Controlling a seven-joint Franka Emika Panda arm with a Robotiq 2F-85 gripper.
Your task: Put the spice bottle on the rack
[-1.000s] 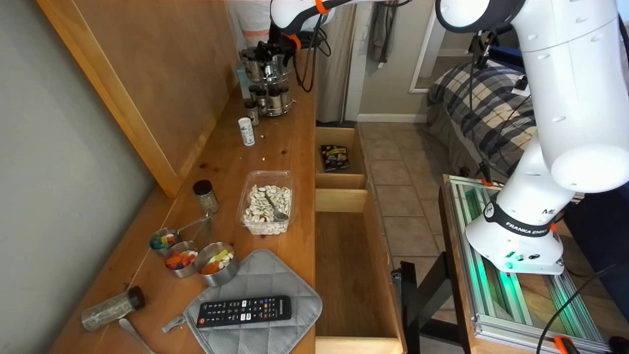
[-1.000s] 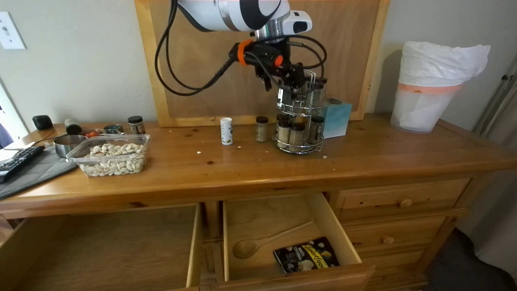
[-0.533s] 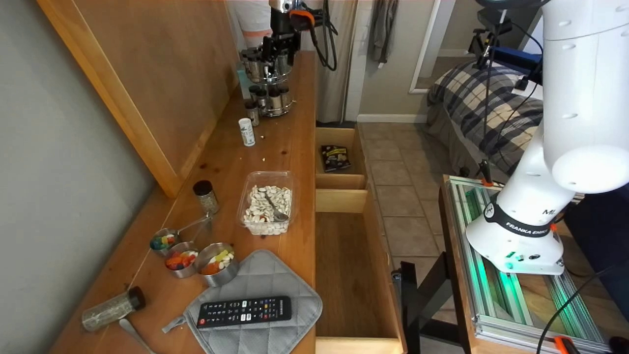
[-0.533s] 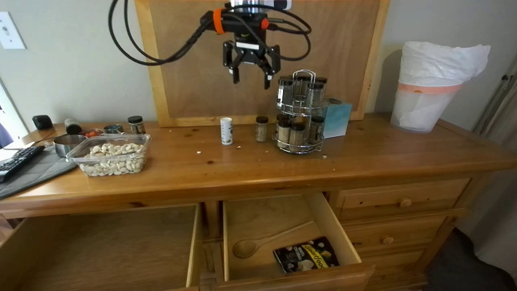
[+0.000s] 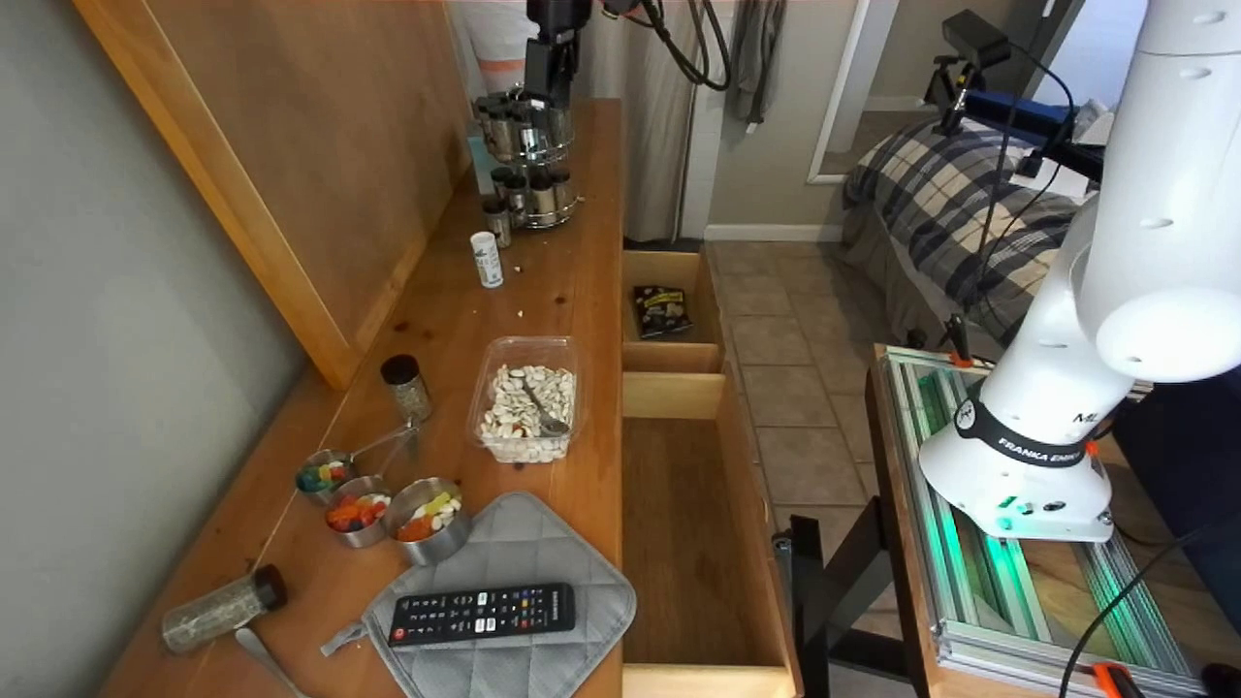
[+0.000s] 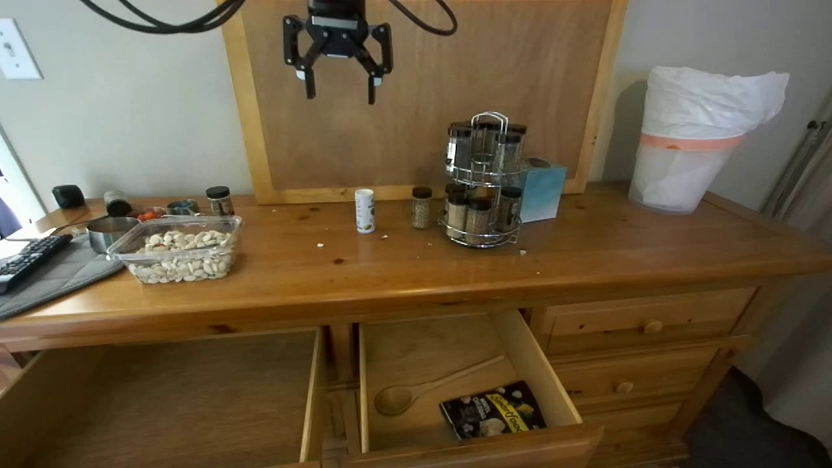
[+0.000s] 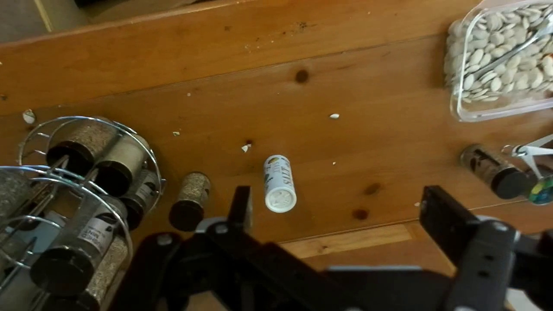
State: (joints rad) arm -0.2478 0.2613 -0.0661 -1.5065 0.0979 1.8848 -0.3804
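Observation:
The rack (image 6: 480, 177) is a two-tier wire rack of shiny metal with dark-capped spice bottles (image 6: 478, 218) on both tiers; it also shows in the wrist view (image 7: 93, 118). A loose spice bottle (image 6: 420, 211) stands upright just beside the rack, apart from it, also in the wrist view (image 7: 194, 190). Another loose spice bottle (image 5: 407, 388) stands by the metal cups, and a third (image 5: 218, 613) lies on its side. Which one the task means I cannot tell. My gripper (image 6: 341, 99) is open and empty, high above the counter, to the rack's left in that exterior view.
A white salt shaker (image 6: 364, 211) stands near the rack. A clear tub of white beans (image 5: 528, 402), metal cups (image 5: 427, 519) and a remote (image 5: 482, 614) on a grey pad are farther along. A blue box (image 6: 543, 188) sits behind the rack. Two drawers stand open.
My gripper was at the rack's upper tier one second ago. It has moved up and away, to the left in an exterior view, with open fingers. The bottles and rack look unmoved.

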